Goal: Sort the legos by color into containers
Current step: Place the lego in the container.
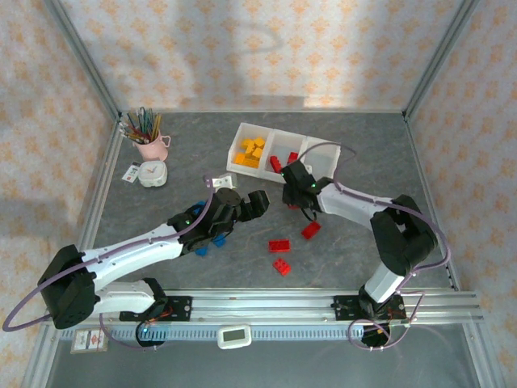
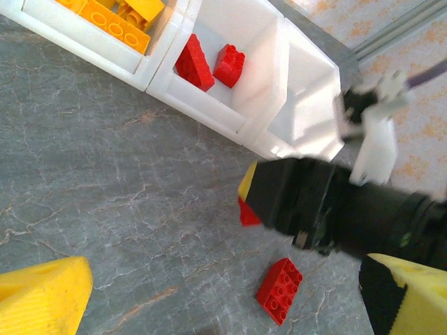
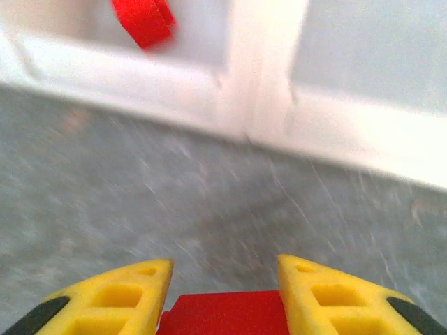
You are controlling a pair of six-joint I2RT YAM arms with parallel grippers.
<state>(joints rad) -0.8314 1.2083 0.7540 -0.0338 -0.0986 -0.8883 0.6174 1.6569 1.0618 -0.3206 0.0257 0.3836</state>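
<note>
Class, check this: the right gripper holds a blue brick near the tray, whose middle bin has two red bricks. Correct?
No: the right wrist view shows the right gripper holding a red brick, not blue. The middle bin does have two red bricks.

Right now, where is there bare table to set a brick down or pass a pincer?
Bare table lies right of the containers up to the wall, and between the pink cup and the containers. Crowded: the middle, where the left pincer, the right pincer holding a red lego, and three loose red legos sit close together.
</note>
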